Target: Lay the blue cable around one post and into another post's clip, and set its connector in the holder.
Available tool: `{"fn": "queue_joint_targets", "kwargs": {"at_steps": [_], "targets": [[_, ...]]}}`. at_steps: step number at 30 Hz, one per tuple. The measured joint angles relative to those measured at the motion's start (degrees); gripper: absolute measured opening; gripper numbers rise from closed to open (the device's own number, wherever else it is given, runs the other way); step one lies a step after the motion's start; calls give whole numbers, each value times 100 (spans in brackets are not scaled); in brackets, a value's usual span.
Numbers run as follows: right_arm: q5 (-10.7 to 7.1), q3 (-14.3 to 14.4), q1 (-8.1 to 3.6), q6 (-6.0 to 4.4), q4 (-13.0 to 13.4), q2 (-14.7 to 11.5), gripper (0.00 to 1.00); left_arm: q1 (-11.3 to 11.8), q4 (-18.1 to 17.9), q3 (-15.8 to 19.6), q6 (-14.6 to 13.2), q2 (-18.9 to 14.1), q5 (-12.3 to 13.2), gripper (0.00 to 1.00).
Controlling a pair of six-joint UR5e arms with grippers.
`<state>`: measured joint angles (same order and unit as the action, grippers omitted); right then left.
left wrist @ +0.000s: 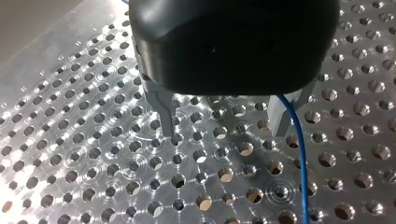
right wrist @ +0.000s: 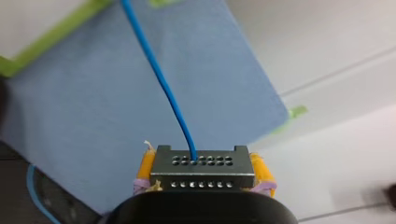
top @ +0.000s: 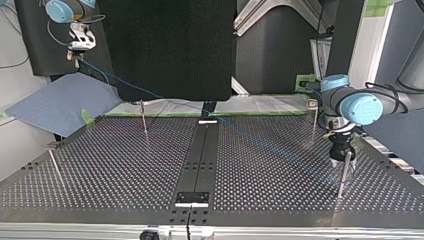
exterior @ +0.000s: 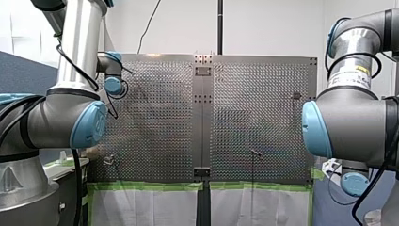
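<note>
Yellow-padded right gripper (right wrist: pixel 204 167) clamps blocky black connector (right wrist: pixel 201 176)

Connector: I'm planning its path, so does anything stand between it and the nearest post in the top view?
Nothing visible does. My right tool holds the connector over the blue mat; only the blue cable runs toward that post.
</note>
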<state>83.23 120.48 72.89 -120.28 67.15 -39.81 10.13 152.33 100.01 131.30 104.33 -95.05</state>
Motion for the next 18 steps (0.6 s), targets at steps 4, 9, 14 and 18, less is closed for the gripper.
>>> {"fn": "queue_joint_targets", "kwargs": {"at_steps": [4,9,14,18], "targets": [[8,-212,-157,-3,269,202,0,-11,0,1,-5,-1,-1,98],[19,-414,-185,-3,531,440,0,-33,0,1,-8,-2,-6,98],[23,-661,-195,-178,620,704,0,-57,0,2,-9,-3,-44,98],[22,-866,-207,-365,581,911,0,-70,0,3,-9,0,-56,98]]}}
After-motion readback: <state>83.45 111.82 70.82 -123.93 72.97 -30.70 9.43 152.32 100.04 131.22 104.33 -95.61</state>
